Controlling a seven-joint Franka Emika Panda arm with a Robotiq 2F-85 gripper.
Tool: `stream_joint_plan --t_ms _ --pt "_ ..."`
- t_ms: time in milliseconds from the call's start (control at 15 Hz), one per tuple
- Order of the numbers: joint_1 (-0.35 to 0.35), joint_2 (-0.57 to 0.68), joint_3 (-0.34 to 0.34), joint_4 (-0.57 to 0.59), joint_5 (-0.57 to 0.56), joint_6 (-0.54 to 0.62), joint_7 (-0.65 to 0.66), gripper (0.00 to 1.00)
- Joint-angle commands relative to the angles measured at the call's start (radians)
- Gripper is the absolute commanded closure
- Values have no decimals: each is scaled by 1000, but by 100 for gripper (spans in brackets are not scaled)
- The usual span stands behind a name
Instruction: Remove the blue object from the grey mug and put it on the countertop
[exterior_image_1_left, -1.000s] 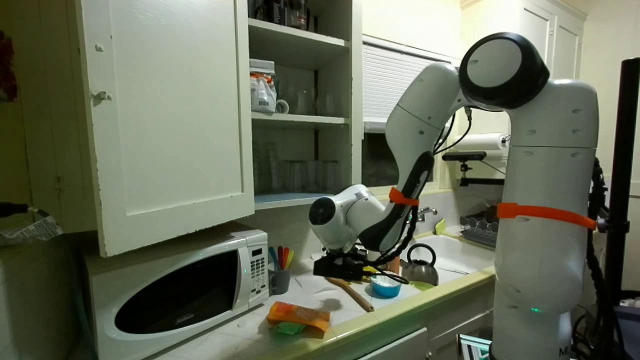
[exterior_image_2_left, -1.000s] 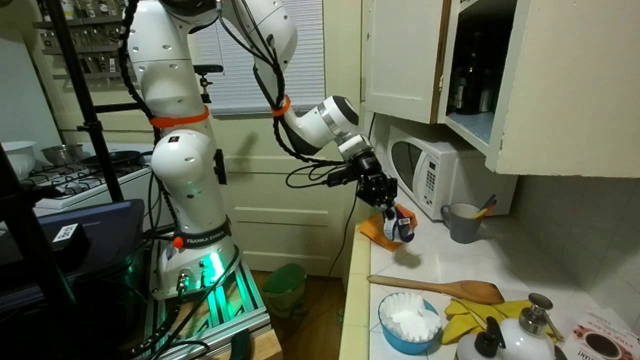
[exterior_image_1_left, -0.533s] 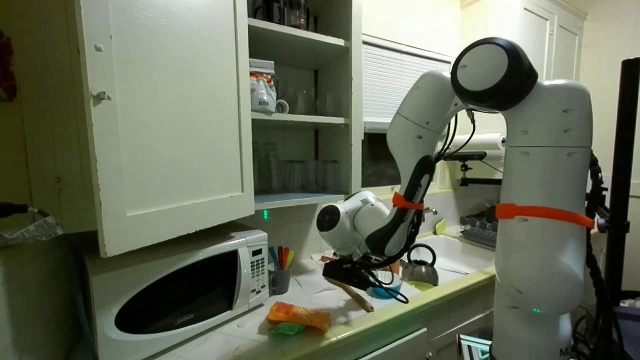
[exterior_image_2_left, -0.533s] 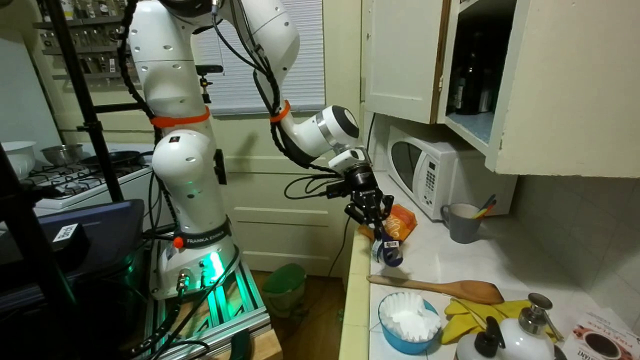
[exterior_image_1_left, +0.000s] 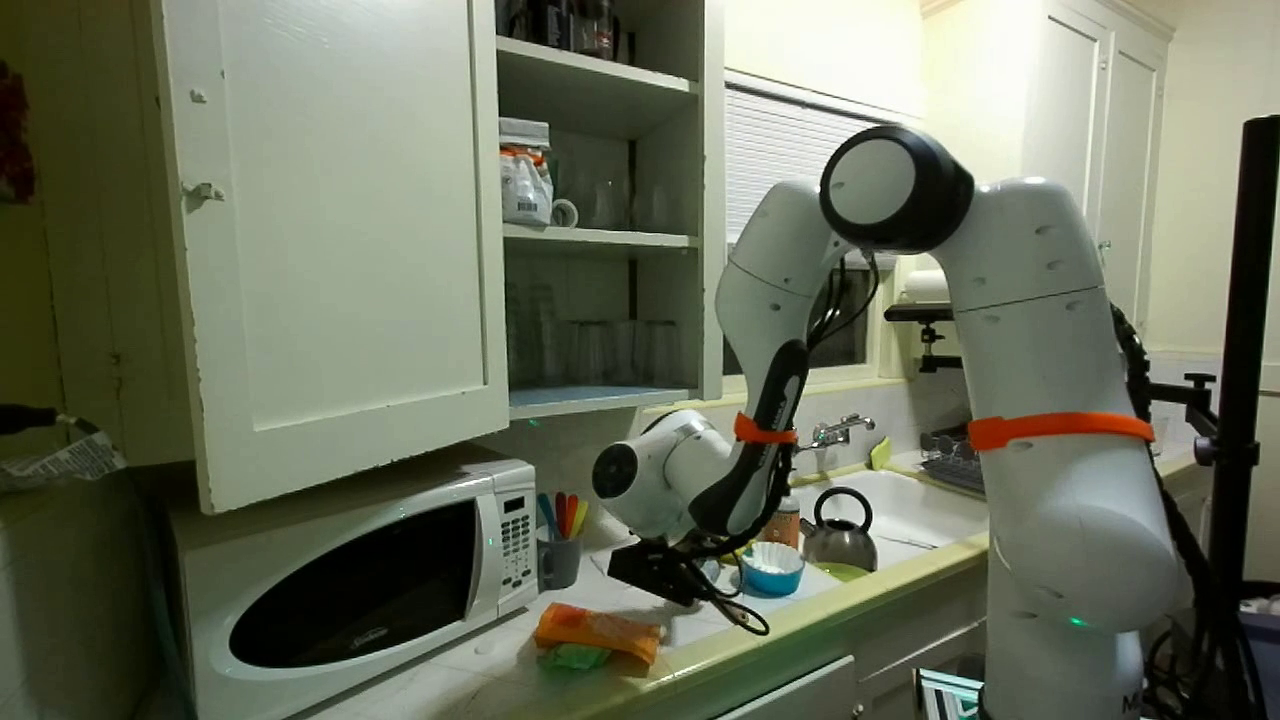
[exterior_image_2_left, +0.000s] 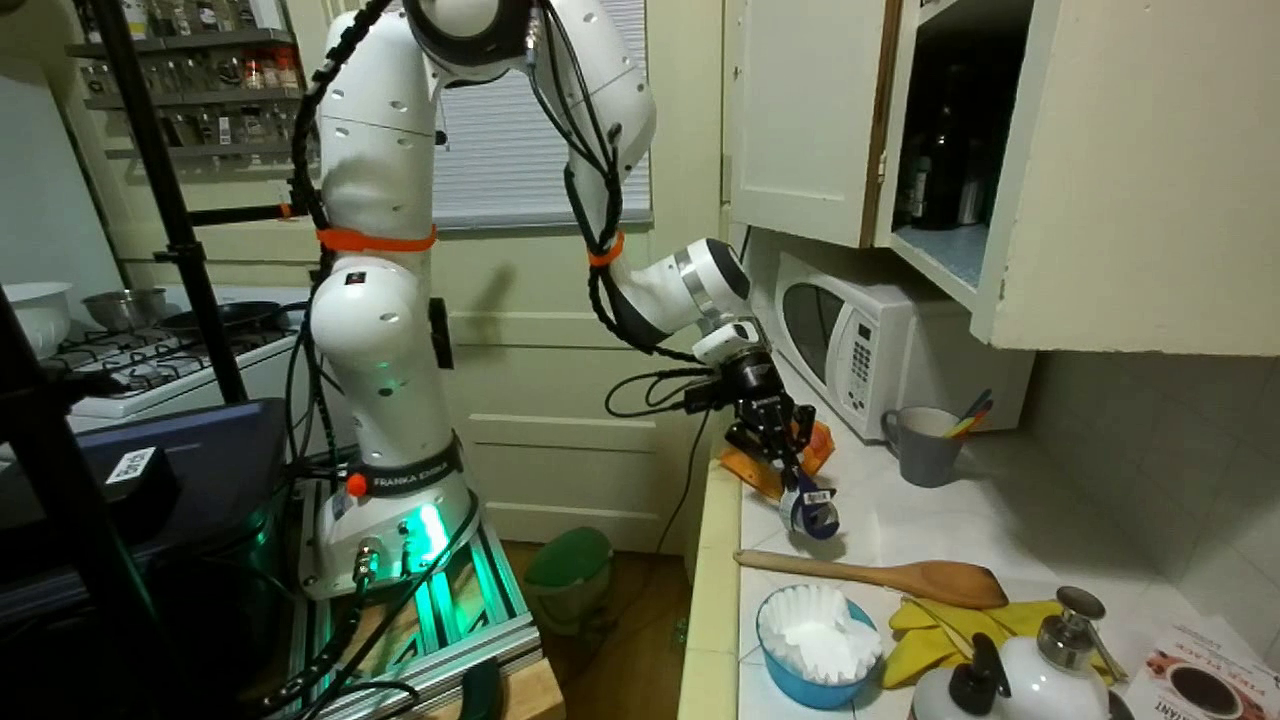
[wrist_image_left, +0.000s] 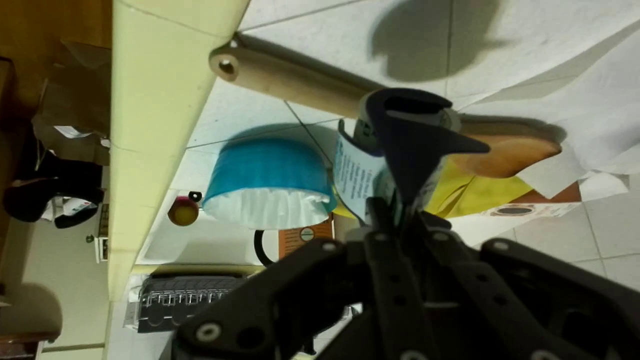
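"Arm (exterior_image_1_left: 885, 185) and gripper (wrist_image_left: 407, 222) had shifted within the last half second: in an exterior view they had come farther in over the countertop (exterior_image_2_left: 940, 530), away from its front edge (exterior_image_2_left: 712, 610). What did the jaws have?"

"They were pinched together, with scarcely any gap, on the narrow end of a dark-blue-and-white piece (wrist_image_left: 407, 145). Its pale side carried small print."

"How did it sit?"

"It stuck out past the jaws and hung above the countertop; in the wrist view a shadow (wrist_image_left: 422, 47) lay apart from it. Behind it showed the wooden spoon (wrist_image_left: 300, 82) and the blue bowl (wrist_image_left: 265, 167) with white ruffled liners (wrist_image_left: 272, 210) inside."

"And the grey mug (exterior_image_2_left: 928, 460)?"

"It stood upright, just beside the microwave (exterior_image_1_left: 360, 585), in the same place as earlier. (It had a blue handle (exterior_image_1_left: 547, 514) in it, next to red and yellow handles (exterior_image_1_left: 572, 512).)"

"Which of the two was the task's thing?"

"That I couldn't tell: the handle stood in the mug, while the piece in the grip was well apart from it."

"What was close by?"

"An orange packet (exterior_image_1_left: 600, 628) lay near the front edge, with something green (exterior_image_1_left: 577, 657) under it; in an exterior view the gripper covered part of it."
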Motion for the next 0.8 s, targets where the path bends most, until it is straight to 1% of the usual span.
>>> stream_joint_plan --t_ms 0,200,267,467,533,600,667,733 --pt "1 123 -8 87 2 65 21 66" --pt "-10 153 -4 120 2 180 5 45" --pt "-13 142 -2 118 5 234 -2 37" --pt "-5 46 2 68 1 389 -18 15" --pt "3 5 2 45 -12 432 -21 8" --pt "4 -51 5 7 2 478 -46 1" --pt "-14 -91 21 -21 7 530 -69 0" --pt "-18 -136 19 -54 4 586 -100 0"
